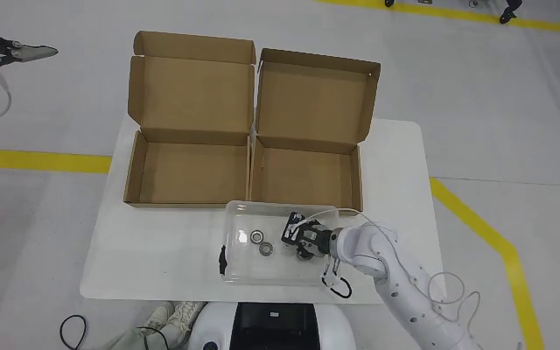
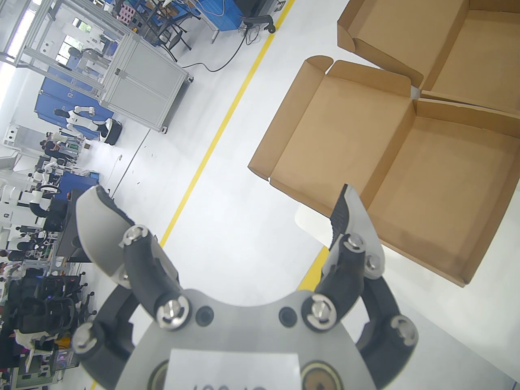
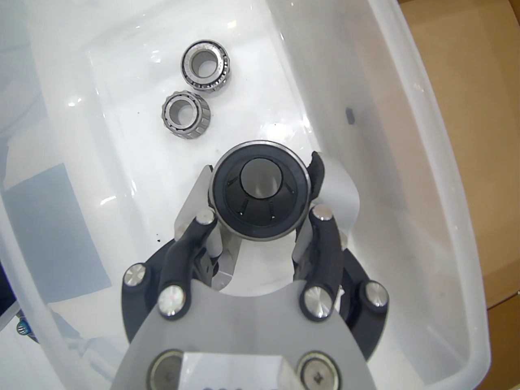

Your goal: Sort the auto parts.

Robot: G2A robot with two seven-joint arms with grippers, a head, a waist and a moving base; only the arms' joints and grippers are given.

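Observation:
A clear plastic bin (image 1: 236, 269) stands at the table's near edge. Inside it lie two small steel roller bearings (image 3: 205, 65) (image 3: 186, 114), also in the top view (image 1: 257, 236) (image 1: 266, 250). My right gripper (image 3: 262, 180) (image 1: 300, 234) is down in the bin, its fingers (image 3: 330, 180) shut on a larger black bearing with a steel rim (image 3: 261, 189). Off the table's left side, my left gripper (image 2: 221, 213) hangs open with nothing between its fingers (image 2: 349, 213), above the floor.
Two open cardboard boxes (image 1: 185, 171) (image 1: 304, 175) sit side by side behind the bin, lids folded back. The left wrist view shows the same boxes (image 2: 430, 188) (image 2: 493, 42). The white table (image 1: 398, 175) has bare room right of them.

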